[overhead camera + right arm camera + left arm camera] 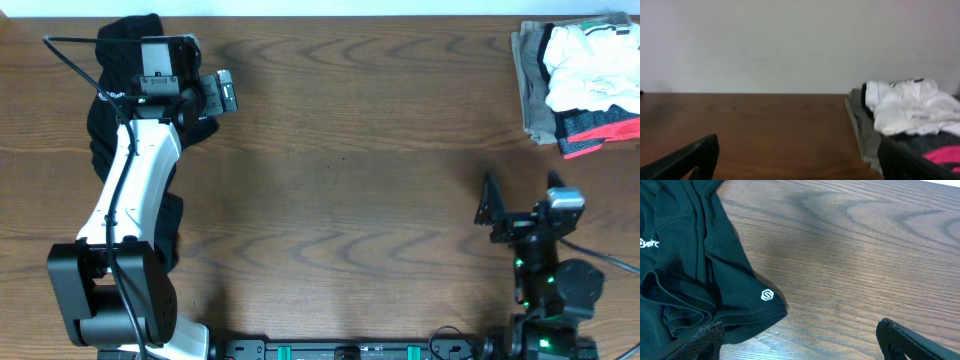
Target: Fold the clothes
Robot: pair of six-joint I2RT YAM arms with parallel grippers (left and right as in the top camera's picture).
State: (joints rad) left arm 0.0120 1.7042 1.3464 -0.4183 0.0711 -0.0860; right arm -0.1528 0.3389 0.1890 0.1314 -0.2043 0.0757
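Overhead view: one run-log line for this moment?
left hand: open, over black garment edge | right hand: open, empty | white T-shirt: crumpled atop folded pile, untouched | fold: not started

black garment (690,270), white hexagon logo (768,295), cut-off lettering (650,243)

T-shirt (590,70) atop pile (533,95), table (350,150) far right

I count one black garment (122,42), one white T-shirt (592,62), one stack of folded garments (532,95), and two grippers: left gripper (805,345), right gripper (800,165).
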